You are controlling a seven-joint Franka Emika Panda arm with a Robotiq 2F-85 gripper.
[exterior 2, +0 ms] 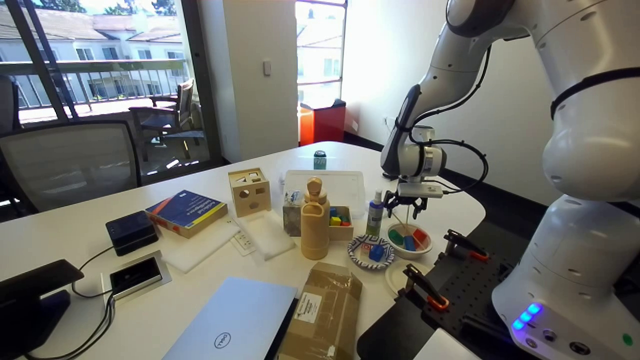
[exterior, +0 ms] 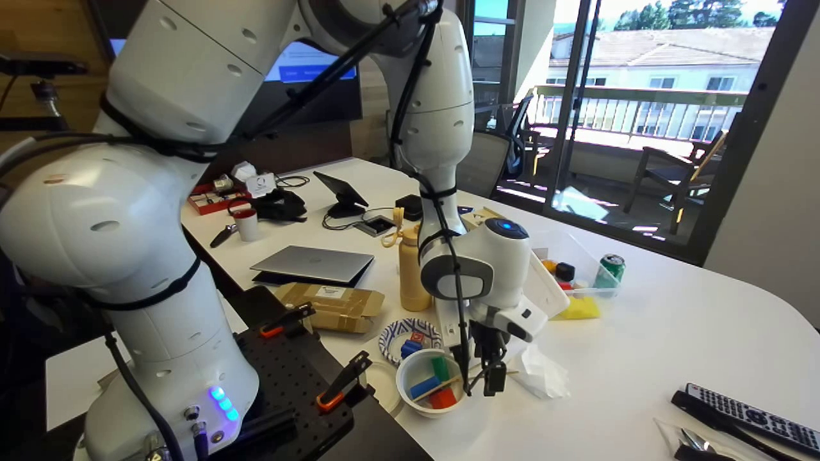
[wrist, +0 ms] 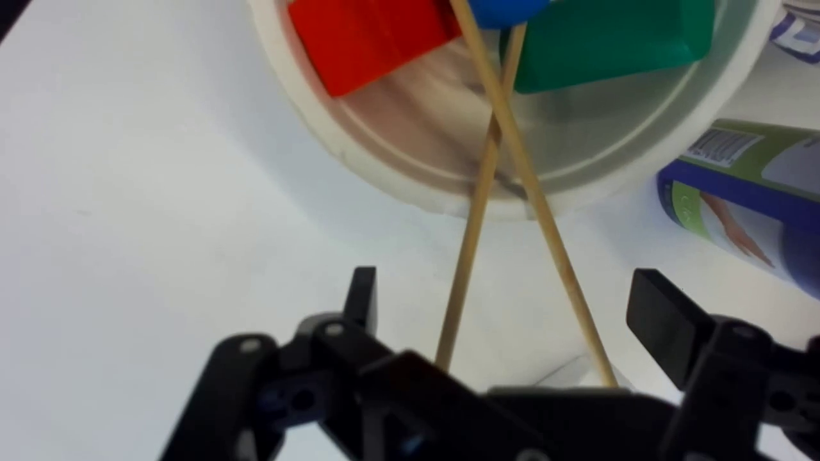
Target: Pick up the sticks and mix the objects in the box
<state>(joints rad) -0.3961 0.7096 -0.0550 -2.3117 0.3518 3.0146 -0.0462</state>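
In the wrist view, nearest to us, the black two-fingered gripper (wrist: 503,291) has its jaws well apart, and we see neither of its fingertips (wrist: 663,320) meeting a stick. Two thin, straight, tan wooden sticks (wrist: 557,237) cross each other and pass between the jaws there, their upper ends hidden from us behind the gripper. They slope over the rim of the small, round white bowl (wrist: 397,186), which stands upright on the white tabletop (exterior: 672,378), close to the edge nearest the white robot arm (exterior: 173,378). Inside the bowl we find a red block (wrist: 371,38), a blue block (wrist: 509,9) and a green block (wrist: 615,41), with the sticks' lower parts among them.

Just beside the bowl, near the same edge, we see a blue-and-white patterned dish (exterior 2: 356,259). An upright blue-and-green plastic spray bottle (exterior 2: 374,217) and a crumpled white paper (exterior: 541,374) are also near the bowl. Further along that edge we notice a brown cardboard package (exterior: 330,307), then a silver laptop (exterior: 314,262).

Toward the far edge, we make out a pale wooden cube (exterior 2: 250,199) with cut-out shapes, and a green metal can (exterior: 612,269), inside or behind a clear plastic bin (exterior: 602,292); we cannot tell which.
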